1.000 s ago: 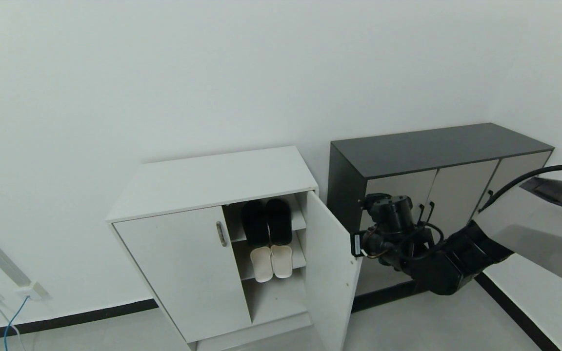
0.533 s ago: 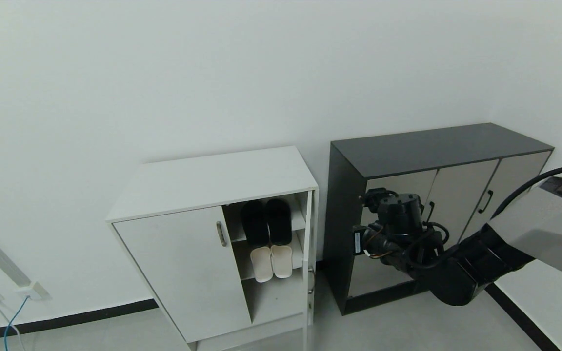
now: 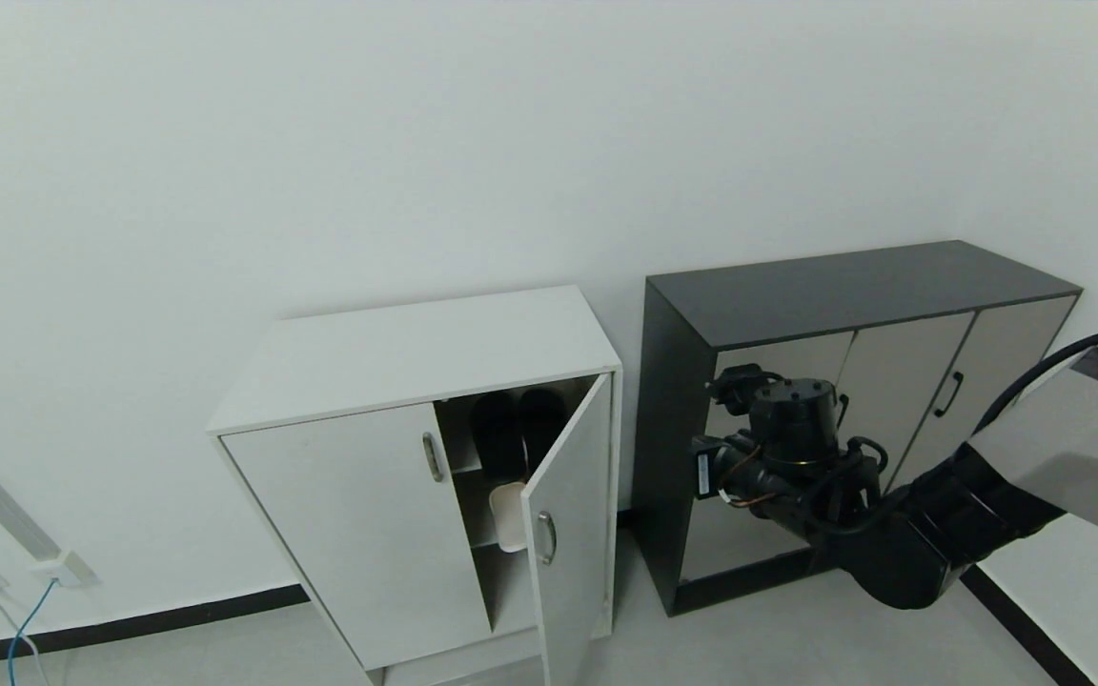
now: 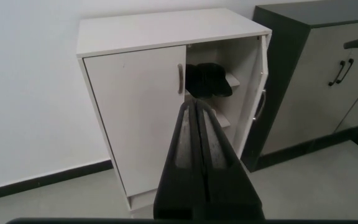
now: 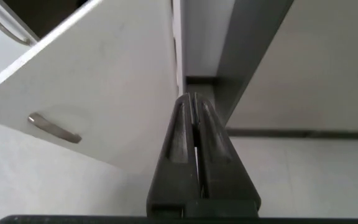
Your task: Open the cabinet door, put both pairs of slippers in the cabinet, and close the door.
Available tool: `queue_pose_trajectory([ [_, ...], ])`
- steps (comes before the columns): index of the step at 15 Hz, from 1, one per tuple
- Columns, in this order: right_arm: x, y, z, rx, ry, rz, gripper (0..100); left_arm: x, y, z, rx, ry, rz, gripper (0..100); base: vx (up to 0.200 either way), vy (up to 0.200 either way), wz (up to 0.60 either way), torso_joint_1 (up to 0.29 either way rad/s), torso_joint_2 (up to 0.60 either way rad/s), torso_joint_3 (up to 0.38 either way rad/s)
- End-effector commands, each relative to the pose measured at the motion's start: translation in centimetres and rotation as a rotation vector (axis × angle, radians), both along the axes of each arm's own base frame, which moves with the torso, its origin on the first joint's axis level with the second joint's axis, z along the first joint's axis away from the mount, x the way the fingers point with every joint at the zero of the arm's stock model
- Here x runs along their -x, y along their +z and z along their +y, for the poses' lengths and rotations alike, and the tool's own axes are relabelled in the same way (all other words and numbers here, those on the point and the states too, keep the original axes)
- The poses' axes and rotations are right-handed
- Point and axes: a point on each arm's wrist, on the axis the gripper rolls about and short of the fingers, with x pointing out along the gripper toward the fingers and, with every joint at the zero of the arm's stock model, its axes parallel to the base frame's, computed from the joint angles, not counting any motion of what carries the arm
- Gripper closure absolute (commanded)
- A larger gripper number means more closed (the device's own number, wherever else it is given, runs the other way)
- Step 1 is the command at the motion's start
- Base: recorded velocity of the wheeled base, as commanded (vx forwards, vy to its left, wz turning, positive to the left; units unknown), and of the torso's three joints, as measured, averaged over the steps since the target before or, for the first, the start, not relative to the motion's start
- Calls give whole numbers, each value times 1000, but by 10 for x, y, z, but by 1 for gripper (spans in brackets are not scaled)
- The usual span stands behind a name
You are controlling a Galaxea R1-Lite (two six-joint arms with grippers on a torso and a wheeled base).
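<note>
Over the last second the right-hand door (image 3: 563,514) of the white cabinet (image 3: 416,353) has swung from wide open, through edge-on, to roughly half shut, while the right arm has drawn back slightly toward the dark cabinet (image 3: 854,286). Both pairs are stowed: the black slippers (image 3: 516,429) on the upper shelf and the white slippers (image 3: 508,514) on the shelf below, each partly screened by the door. The right gripper (image 5: 191,102) has its fingers pressed together with nothing between them. It points at the gap between the two cabinets, and in the head view its arm stands apart from the door. The left gripper (image 4: 194,106) is likewise closed and empty, held in front of the cabinet. We judge the step in hand to be the closing, the last of the task. To finish it well, we would set the closed fingertips on the door's outer face near the bar handle (image 3: 547,536), far from the hinges, and follow the arc slowly until the door sits flush with the left-hand door (image 3: 358,514). The white toes look close to the shelf's front edge, so we would check that the door clears them.
</note>
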Motion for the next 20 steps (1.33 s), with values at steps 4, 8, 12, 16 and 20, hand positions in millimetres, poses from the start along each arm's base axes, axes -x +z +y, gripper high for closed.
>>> queue_pose_trajectory([
  [4, 5, -3, -1, 15, 11, 6, 100, 0, 0, 0, 0, -1, 1, 100, 0, 0, 450, 2, -1, 2],
  [8, 10, -4, -2, 5, 55, 21, 100, 0, 0, 0, 0, 0, 1, 100, 0, 0, 600, 0, 5, 1],
  [12, 17, -14, -6, 2, 109, 51, 100, 0, 0, 0, 2, 0, 1, 100, 0, 0, 0, 0, 0, 0],
  [16, 26, -17, -14, -3, 120, 46, 100, 0, 0, 0, 0, 0, 1, 100, 0, 0, 0, 0, 0, 0],
  [20, 57, -21, -32, 47, 132, 99, 100, 0, 0, 0, 0, -1, 1, 100, 0, 0, 0, 0, 0, 0],
])
